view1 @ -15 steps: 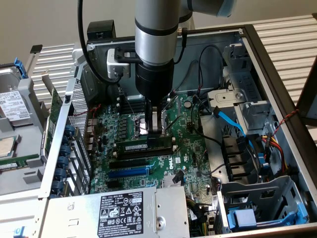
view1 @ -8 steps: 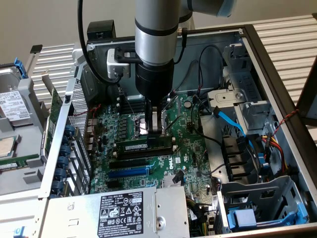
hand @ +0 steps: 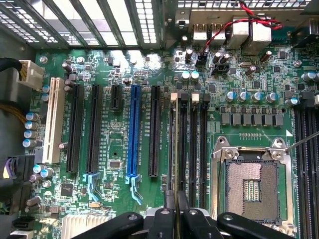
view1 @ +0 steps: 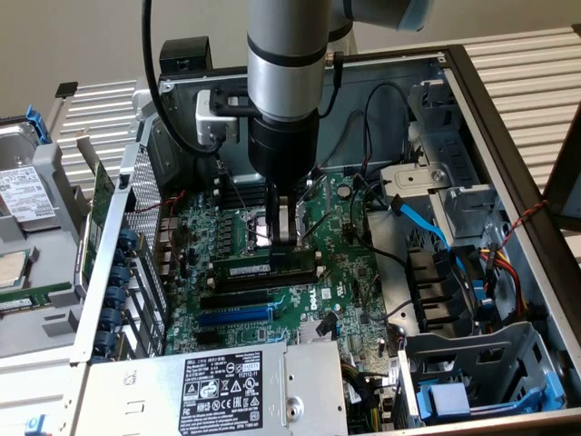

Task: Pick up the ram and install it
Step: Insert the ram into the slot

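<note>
One open computer case (view1: 499,154) is lying under the arm, and I am reading it from the exterior view's left across. A hard drive (view1: 20,193) is sitting outside the case at the far left, and a row of blue card clips (view1: 121,282) is running down the case wall beside it. Past them the green motherboard (view1: 354,272) is facing up, with the blue expansion slot (view1: 231,316) lying near the ram (view1: 245,268) and parallel to it. The ram is standing on edge along a black memory slot, close beside the bare processor socket (hand: 251,189); I cannot tell whether it is seated. The gripper (view1: 286,241) is reaching straight down onto it. On my wrist view the fingers (hand: 183,204) are pinching the stick's thin edge (hand: 175,149) between them, nearly closed. Further right, a blue data cable (view1: 422,222) is curving toward the drive bays.
</note>
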